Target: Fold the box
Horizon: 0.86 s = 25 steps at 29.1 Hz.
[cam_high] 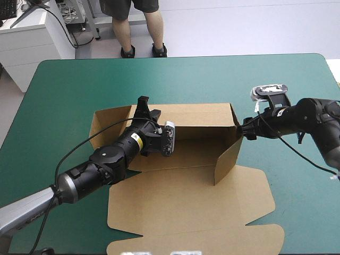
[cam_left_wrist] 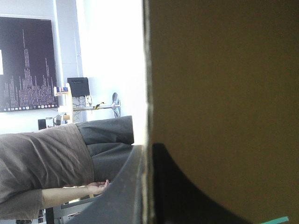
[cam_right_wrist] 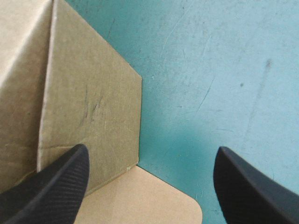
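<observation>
The brown box (cam_high: 175, 202) lies mid-table with its back wall (cam_high: 196, 114) and right side wall (cam_high: 228, 156) raised, and its lid flat toward the near edge. My left gripper (cam_high: 143, 109) sits over the back wall a little left of its middle. In the left wrist view the wall's edge (cam_left_wrist: 148, 93) runs between the gripper's (cam_left_wrist: 147, 148) two black fingers, one on each face, so it is shut on the board. My right gripper (cam_high: 245, 130) is just outside the right wall and open. In the right wrist view that gripper (cam_right_wrist: 150, 151) has one finger over the wall (cam_right_wrist: 93, 107) and the other over the cover.
The teal-green cover (cam_high: 64, 95) shows all around the box. A loose side flap (cam_high: 103, 122) stands out at the box's left end. The lid's front flap (cam_high: 196, 239) reaches the table's near edge.
</observation>
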Each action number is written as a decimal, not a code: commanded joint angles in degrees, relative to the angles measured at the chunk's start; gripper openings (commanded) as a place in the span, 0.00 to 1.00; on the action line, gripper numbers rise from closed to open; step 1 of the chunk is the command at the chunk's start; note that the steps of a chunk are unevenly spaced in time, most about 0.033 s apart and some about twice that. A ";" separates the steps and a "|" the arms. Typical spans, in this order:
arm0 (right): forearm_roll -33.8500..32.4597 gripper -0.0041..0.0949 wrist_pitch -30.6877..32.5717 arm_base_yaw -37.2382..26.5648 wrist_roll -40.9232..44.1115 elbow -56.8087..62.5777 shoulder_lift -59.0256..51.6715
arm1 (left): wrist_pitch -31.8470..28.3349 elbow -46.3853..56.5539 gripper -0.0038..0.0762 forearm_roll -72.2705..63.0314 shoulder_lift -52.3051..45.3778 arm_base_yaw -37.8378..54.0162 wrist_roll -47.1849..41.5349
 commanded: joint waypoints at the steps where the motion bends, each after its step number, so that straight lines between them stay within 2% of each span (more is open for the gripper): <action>1: 3.24 0.74 -5.72 -0.55 -4.62 2.73 -4.38 | -1.19 -0.46 0.04 -0.98 -1.03 -0.25 0.00; 9: 10.04 0.74 -4.55 -0.55 -11.62 5.86 -5.02 | -1.19 -0.46 0.04 -1.12 -1.03 -0.25 0.00; 19: 10.57 0.74 3.75 -0.55 -14.26 5.86 -5.02 | -1.19 -0.46 0.04 -0.99 -1.03 -0.25 0.00; 22: 11.64 0.74 3.67 -0.55 -15.12 5.86 -5.02 | -1.19 -0.46 0.04 -0.99 -1.03 -0.25 0.00; 25: 16.36 0.74 2.35 -0.55 -18.87 5.86 -5.02 | -1.19 -0.46 0.04 -0.99 -1.03 -0.25 0.00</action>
